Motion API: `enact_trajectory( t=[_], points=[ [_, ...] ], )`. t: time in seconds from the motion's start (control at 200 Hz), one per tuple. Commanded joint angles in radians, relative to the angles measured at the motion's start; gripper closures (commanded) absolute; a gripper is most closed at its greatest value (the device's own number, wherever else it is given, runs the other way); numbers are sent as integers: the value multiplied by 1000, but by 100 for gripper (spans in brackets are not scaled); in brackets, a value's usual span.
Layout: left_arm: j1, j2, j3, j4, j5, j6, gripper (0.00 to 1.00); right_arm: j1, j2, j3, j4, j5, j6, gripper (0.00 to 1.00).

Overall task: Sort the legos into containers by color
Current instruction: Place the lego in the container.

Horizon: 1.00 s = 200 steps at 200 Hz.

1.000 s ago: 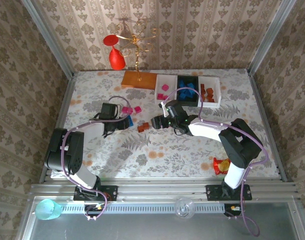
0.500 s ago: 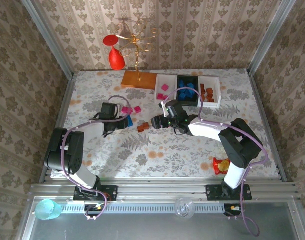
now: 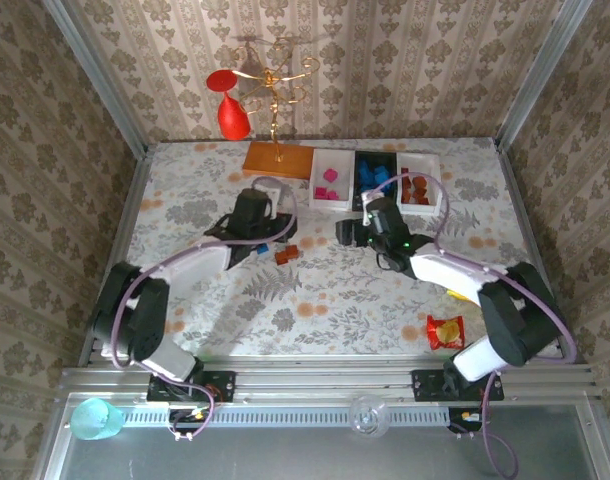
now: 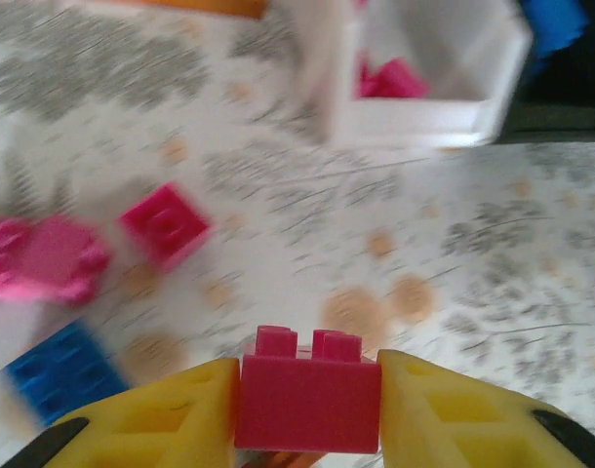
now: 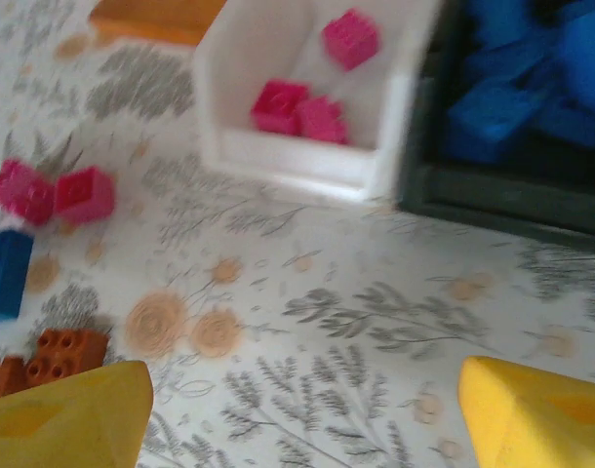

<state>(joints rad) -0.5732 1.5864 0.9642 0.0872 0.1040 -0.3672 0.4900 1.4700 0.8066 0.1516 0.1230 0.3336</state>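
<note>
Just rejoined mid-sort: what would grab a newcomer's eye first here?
A magenta brick clamped in the left pincer dominates the left wrist view. Ahead stand a white tray of pink bricks, a black tray of blue ones and a second white tray of orange-brown ones, the right pincer open before them. At the back wall a red ornament hangs from a gold stand.

2 wht trays [image 3: 343, 163], 1 blk tray [image 3: 387, 158]

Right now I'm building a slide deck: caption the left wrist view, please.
Left pincer grips a magenta lego brick, white tray holding magenta legos ahead.
</note>
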Motion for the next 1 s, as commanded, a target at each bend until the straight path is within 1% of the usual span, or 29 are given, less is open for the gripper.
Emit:
enact_trajectory(
  t=[0.0,0.14,0.385,0.575,0.73,0.805,0.87,0.945,0.995],
  points=[
    [-24,99,125,24,10,-1,60,-2,-71,-69,51,92,55,15],
    [-45,242,289,0,19,19,60,-4,-140,-134,78,115,78,12],
    [-50,483,592,-72,53,43,61,-4,-164,-163,68,117,93,12],
    [-45,651,829,-153,47,48,60,-4,-182,-165,52,117,92,12],
    [-42,724,988,-218,103,31,48,-4,-189,-167,41,118,96,11],
    [-36,704,999,-228,123,34,43,-4,-194,-169,37,118,96,11],
    [-28,661,966,-231,128,48,41,-1,-200,-172,35,118,92,11],
    [-18,575,872,-215,116,68,41,11,-202,-172,41,122,74,11],
    [-9,502,766,-186,98,80,40,23,-199,-168,46,124,60,11]
  ],
)
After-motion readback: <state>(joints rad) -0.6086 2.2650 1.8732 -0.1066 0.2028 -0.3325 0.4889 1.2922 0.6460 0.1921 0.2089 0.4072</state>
